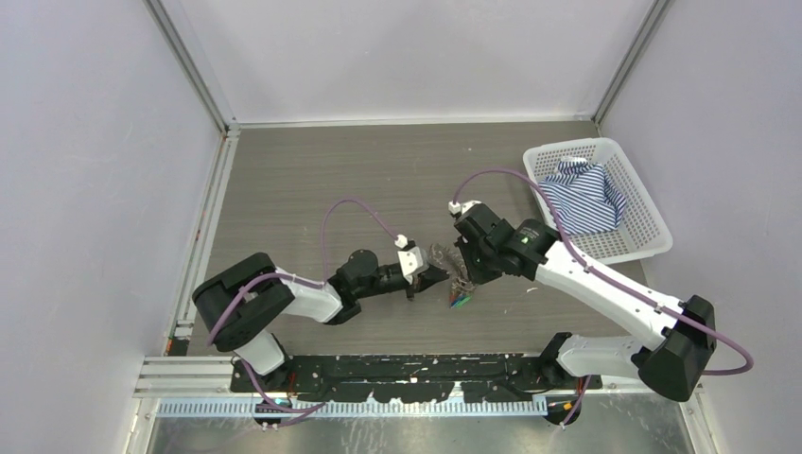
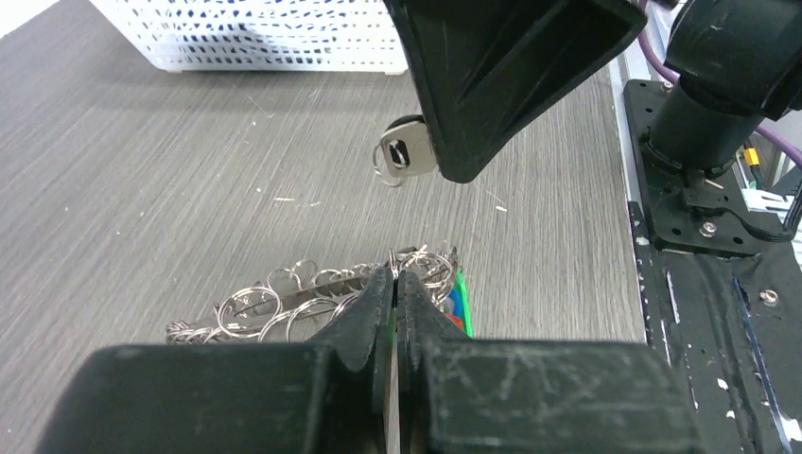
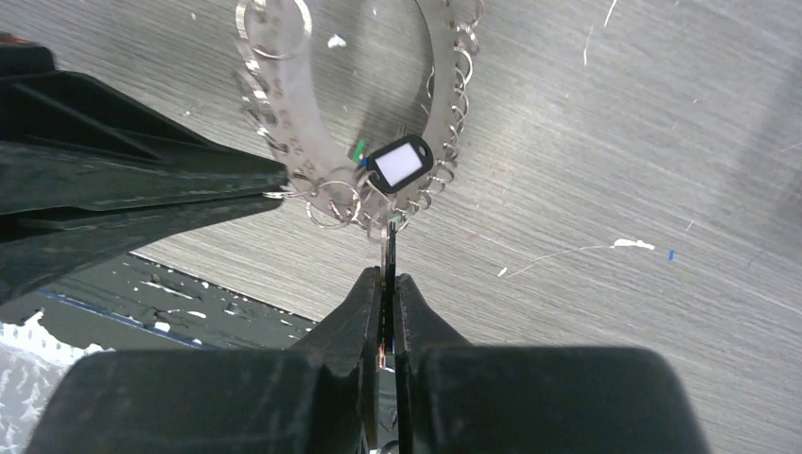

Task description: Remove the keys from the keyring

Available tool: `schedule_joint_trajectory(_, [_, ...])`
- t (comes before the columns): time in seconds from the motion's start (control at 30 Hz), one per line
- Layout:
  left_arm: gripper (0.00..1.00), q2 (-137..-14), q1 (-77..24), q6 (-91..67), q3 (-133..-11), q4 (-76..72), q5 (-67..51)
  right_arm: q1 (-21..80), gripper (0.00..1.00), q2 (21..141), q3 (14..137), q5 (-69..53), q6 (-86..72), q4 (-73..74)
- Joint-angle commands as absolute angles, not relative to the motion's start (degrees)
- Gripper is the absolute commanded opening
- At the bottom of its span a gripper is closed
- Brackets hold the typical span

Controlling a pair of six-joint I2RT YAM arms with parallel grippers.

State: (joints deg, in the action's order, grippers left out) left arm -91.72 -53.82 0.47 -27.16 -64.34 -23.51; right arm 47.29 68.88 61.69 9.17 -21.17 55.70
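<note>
At the middle of the grey wood-grain desk (image 1: pixel 378 170), the left end effector (image 2: pixel 394 279) clamps the silvery jagged-rimmed metal keyring (image 2: pixel 284 307). The right end effector (image 3: pixel 388 279) pinches a silver-headed key (image 2: pixel 407 156), seemingly apart from the ring. Next, I judge: carry this key aside and release it.

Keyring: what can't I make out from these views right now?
- Top external: the keyring is too small, crowded between the left gripper and right gripper; no key count.
- Left wrist: its own fingers hide the keyring's near edge and most of the coloured keys.
- Right wrist: the blade of the silver-headed key is hidden between the fingers; whether its link is off the keyring is unclear.
</note>
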Motion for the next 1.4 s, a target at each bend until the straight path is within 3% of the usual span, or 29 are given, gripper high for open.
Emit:
schedule_joint_trajectory(0.0, [0.0, -90.77, -53.53, -2.01, -25.6, -74.37, -21.66, 47.13, 0.01, 67.91, 58.45, 8.48, -24.31, 50.98])
schedule_joint_trajectory(0.23, [0.01, -91.93, -53.53, -2.78, -24.4, -78.49, -18.24, 47.13, 0.01, 68.79, 58.36, 8.85, -23.82, 49.65])
schedule_joint_trajectory(0.5, [0.0, -88.65, -53.4, -5.7, -20.85, -76.8, -3.03, 40.49, 0.01, 70.54, 56.79, 7.5, -24.85, 42.16])
schedule_joint_trajectory(0.83, [0.0, -74.67, -49.52, -9.42, -27.84, -32.51, 21.65, 28.49, 0.01, 77.21, 50.82, 7.13, -29.69, 20.41])
schedule_joint_trajectory(1.07, [0.0, -73.13, -47.2, -11.5, -31.36, -18.01, 22.04, 26.17, 0.02, 84.54, 49.95, 6.33, -31.97, 12.62])
schedule_joint_trajectory(1.27, [0.01, -72.95, -47.15, -13.4, -34.61, -8.98, 24.69, 26.09, 0.11, 86.86, 47.62, 5.76, -33.54, 9.93])
schedule_joint_trajectory(1.33, [0.13, -71.92, -47.15, -13.61, -35.12, -7.27, 24.68, 26.09, 0.2, 87.01, 47.38, 6.15, -33.5, 10.21])
schedule_joint_trajectory(1.37, [0.26, -71.26, -47.13, -13.62, -35.21, -6.66, 24.54, 26.08, 0.28, 86.84, 47.37, 6.48, -33.42, 10.5])
